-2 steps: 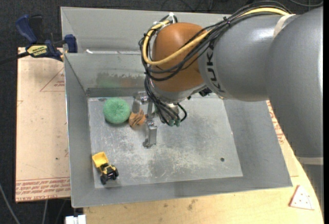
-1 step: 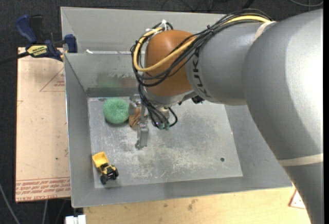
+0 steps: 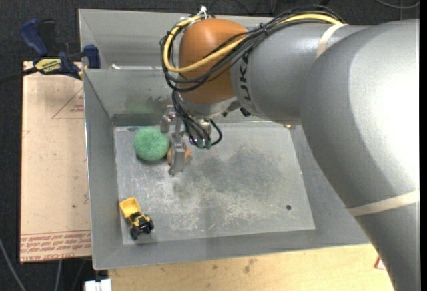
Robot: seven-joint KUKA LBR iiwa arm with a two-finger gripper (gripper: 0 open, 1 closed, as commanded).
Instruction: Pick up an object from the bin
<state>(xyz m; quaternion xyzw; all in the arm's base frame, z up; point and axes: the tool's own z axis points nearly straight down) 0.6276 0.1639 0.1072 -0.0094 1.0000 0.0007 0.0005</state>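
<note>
A green foam ball (image 3: 151, 144) lies in the far-left part of the grey bin (image 3: 253, 209), close to the foot of its far wall. The tool (image 3: 177, 160) hangs low just to the ball's right. We cannot tell whether it touches the ball, nor whether it is released or clenched. The ball is nearly round, so we find no long axis and no direction in which it points. We judge the pick to be at the approach step, with nothing lifted yet. The next move would call for a short shift left to centre over the ball before closing on it. Well apart, in the near-left corner, sits a yellow toy truck (image 3: 136, 217), its length running far-left to near-right.
</note>
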